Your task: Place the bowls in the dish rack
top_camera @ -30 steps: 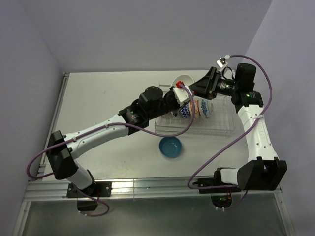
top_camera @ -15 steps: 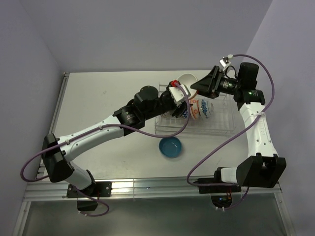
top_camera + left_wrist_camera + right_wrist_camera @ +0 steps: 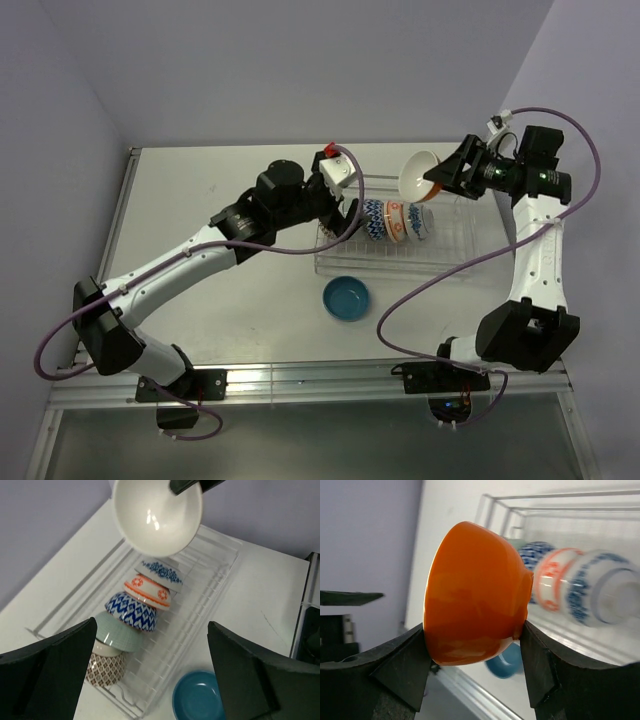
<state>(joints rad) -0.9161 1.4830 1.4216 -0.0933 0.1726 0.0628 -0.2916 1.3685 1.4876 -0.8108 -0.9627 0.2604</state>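
Observation:
Five bowls stand on edge in a row in the dish rack (image 3: 210, 580): brown-patterned (image 3: 104, 669), pale green (image 3: 116, 632), blue zigzag (image 3: 132, 611), orange-and-white (image 3: 148, 591), blue floral (image 3: 162, 572). My left gripper (image 3: 152, 680) hangs open and empty above the rack's left end (image 3: 338, 222). My right gripper (image 3: 474, 630) is shut on an orange bowl (image 3: 475, 592) with a white inside (image 3: 157, 515), held tilted in the air above the rack's far side (image 3: 420, 175). A teal bowl (image 3: 346, 298) sits upright on the table in front of the rack (image 3: 450, 250).
The table's left half (image 3: 200, 220) is bare white surface. The right arm's cable (image 3: 440, 300) loops low over the table in front of the rack. Walls close in the back and both sides.
The left gripper opened, handed the orange bowl over to the right gripper in the air and drew back to the left. The right gripper carried the orange bowl to the right and tipped it.

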